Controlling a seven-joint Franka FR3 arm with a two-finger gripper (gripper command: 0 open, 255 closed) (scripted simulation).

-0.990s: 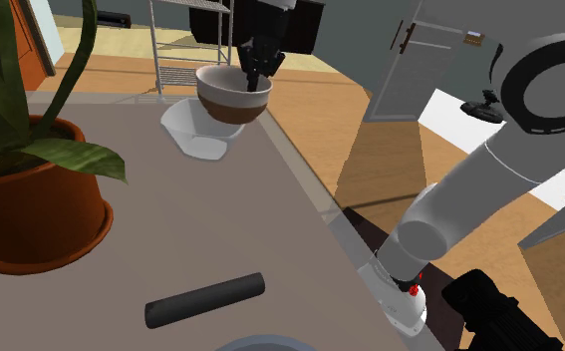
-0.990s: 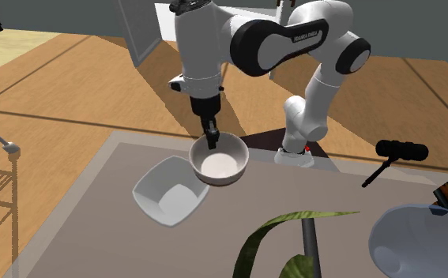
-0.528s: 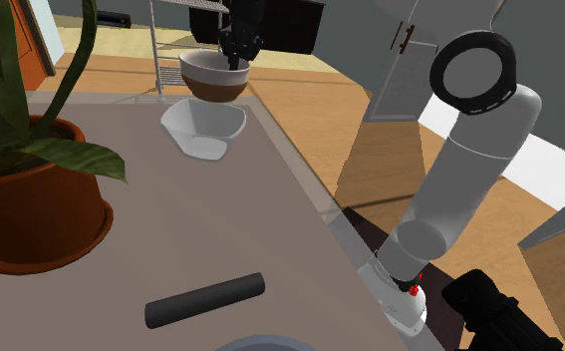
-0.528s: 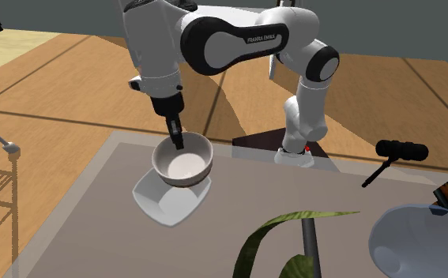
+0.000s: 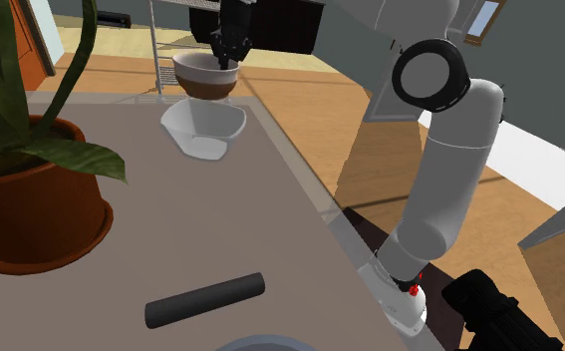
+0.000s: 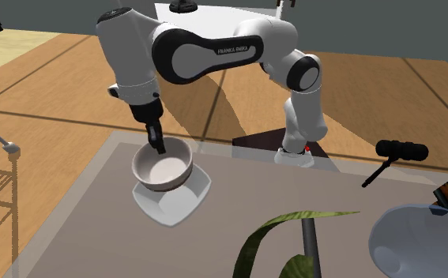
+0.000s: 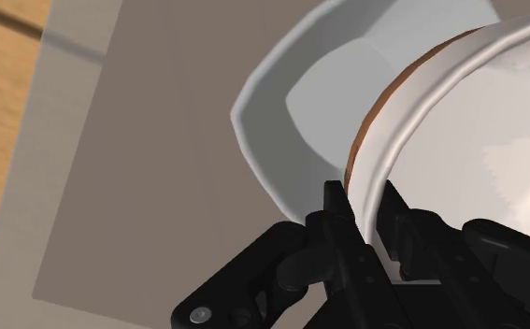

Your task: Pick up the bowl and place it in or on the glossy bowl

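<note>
Hovering over the glossy bowl (image 5: 203, 140), the bowl (image 5: 202, 78) clears the plant (image 5: 33, 204).

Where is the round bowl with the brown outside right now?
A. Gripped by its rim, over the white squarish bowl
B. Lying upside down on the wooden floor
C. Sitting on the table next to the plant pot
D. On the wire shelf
A: the gripper clasps the rim of the brown-sided bowl, which hangs right over the white squarish bowl.
</note>
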